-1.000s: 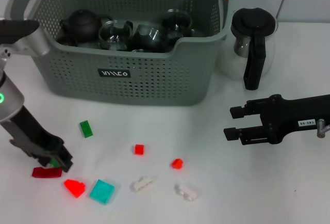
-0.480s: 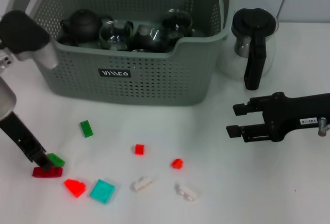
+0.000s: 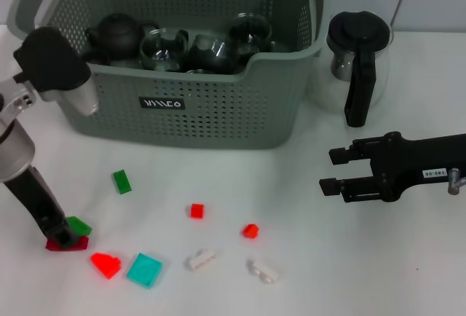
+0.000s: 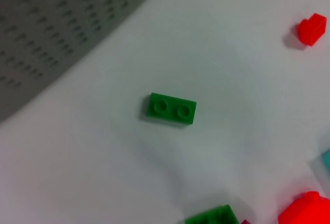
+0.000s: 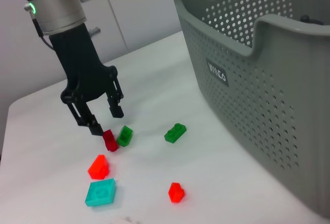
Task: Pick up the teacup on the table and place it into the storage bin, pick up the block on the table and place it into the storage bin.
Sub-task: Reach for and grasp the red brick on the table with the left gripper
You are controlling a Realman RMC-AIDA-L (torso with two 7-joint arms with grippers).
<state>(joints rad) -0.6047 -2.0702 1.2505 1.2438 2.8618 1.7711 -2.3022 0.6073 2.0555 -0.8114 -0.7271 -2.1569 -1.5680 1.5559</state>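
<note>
The grey perforated storage bin (image 3: 218, 105) stands at the back, holding glass teacups (image 3: 164, 48) and dark teapots; no teacup shows on the table. Several small blocks lie in front of it. My left gripper (image 3: 62, 237) points down at the left, open, its tips right beside a green block (image 3: 79, 225) and a dark red block (image 3: 70, 244). In the right wrist view the left gripper (image 5: 106, 121) stands just over the dark red block (image 5: 109, 140) with nothing between its fingers. My right gripper (image 3: 331, 171) hovers open at the right, holding nothing.
A glass pitcher (image 3: 355, 68) with a black handle stands right of the bin. Other blocks: green (image 3: 121, 181), red (image 3: 196, 210), red (image 3: 250, 230), orange-red (image 3: 105, 264), teal (image 3: 144, 269), white (image 3: 202, 259) and white (image 3: 263, 271).
My left gripper slid left off the green block, which now lies uncovered beside it, and the arm's elbow swung up toward the bin. The right arm barely moved.
</note>
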